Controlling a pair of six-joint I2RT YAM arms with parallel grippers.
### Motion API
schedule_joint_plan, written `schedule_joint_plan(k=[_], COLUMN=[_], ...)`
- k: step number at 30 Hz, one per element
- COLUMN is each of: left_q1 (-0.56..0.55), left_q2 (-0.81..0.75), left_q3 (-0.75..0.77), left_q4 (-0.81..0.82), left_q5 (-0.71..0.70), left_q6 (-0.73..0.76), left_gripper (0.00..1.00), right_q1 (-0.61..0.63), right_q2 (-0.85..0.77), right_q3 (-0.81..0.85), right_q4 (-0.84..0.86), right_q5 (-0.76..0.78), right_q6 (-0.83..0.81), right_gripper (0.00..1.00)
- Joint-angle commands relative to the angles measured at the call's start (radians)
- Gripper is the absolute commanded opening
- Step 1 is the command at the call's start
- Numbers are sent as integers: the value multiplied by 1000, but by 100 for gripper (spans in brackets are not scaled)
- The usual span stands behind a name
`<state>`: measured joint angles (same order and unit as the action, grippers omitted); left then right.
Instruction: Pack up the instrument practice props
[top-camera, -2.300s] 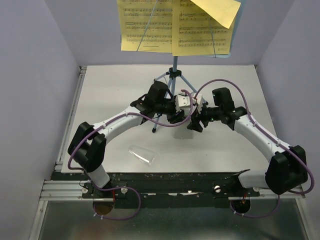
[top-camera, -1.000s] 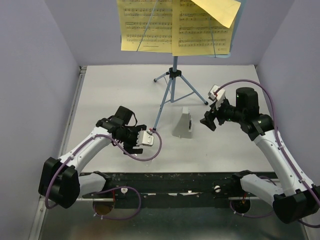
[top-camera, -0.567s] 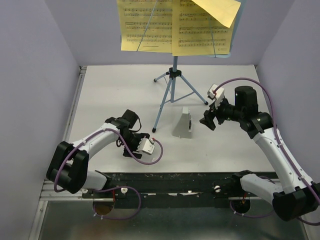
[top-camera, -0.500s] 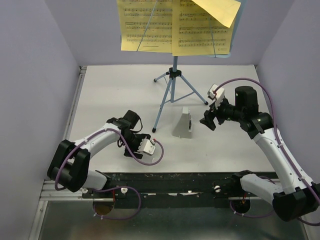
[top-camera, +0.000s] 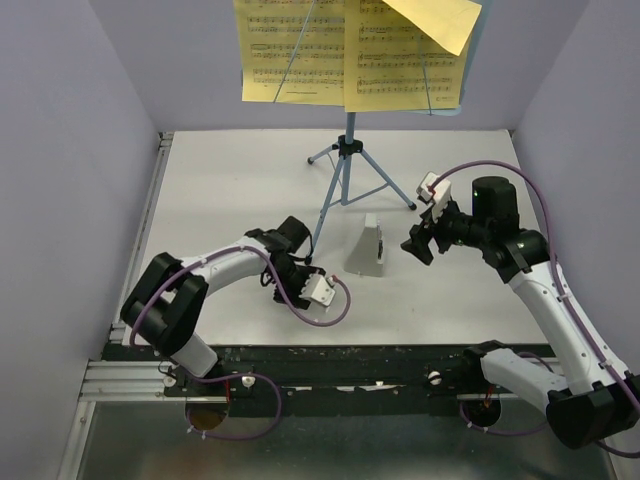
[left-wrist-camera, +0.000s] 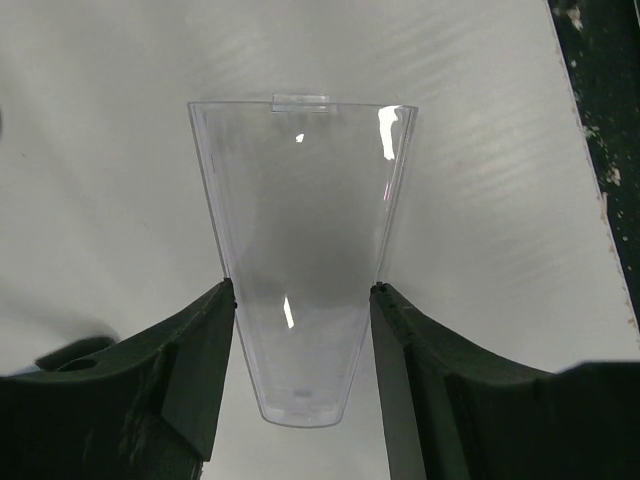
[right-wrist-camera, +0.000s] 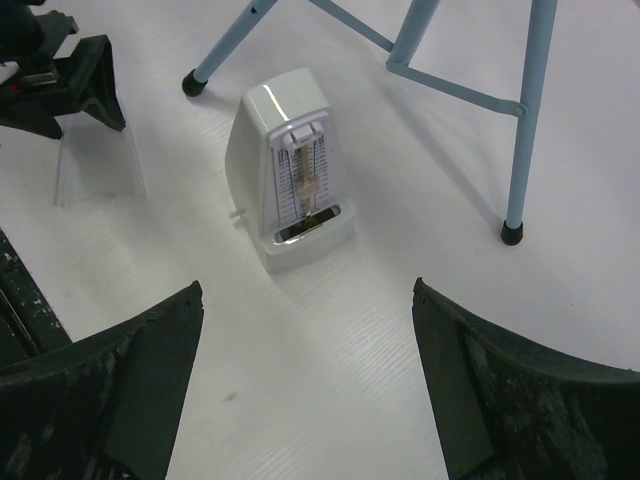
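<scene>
A clear plastic cover (left-wrist-camera: 300, 200) is lying on the table (left-wrist-camera: 500, 200) near its front edge. The left gripper (left-wrist-camera: 301, 292) is pinching its tapered sides, probably to lift it. The right gripper (right-wrist-camera: 305, 295) is hovering wide open over the uncovered metronome (right-wrist-camera: 290, 165).

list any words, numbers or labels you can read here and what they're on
Nothing is legible.
yellow sheet-music pages: printed staves and notes, too small to read
white pyramid-shaped metronome: any scale beside its pendulum is too blurred to read
clear tapered plastic cover: no text
</scene>
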<state>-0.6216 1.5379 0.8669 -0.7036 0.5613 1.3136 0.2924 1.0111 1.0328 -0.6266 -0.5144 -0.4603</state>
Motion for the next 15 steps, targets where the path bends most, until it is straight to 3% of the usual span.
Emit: schedule_joint_plan(k=[1, 6, 11, 15], left_q1=[-69, -81, -49, 67], left_q2=[141, 162, -42, -226], left_q3=[116, 187, 133, 103], left_q4=[-23, -73, -11, -36], left_q5=[-24, 3, 54, 95], left_q6=[-91, -152, -307, -437], left_gripper=[51, 53, 74, 79], right_q1=[-2, 16, 166, 295], right_q2=[-12, 9, 63, 154], right_q3=[-7, 48, 162, 271], right_q4=[-27, -39, -48, -64], right_q5=[-15, -29, 88, 128], right_q6=[11, 11, -32, -46], right_gripper=[92, 91, 91, 91])
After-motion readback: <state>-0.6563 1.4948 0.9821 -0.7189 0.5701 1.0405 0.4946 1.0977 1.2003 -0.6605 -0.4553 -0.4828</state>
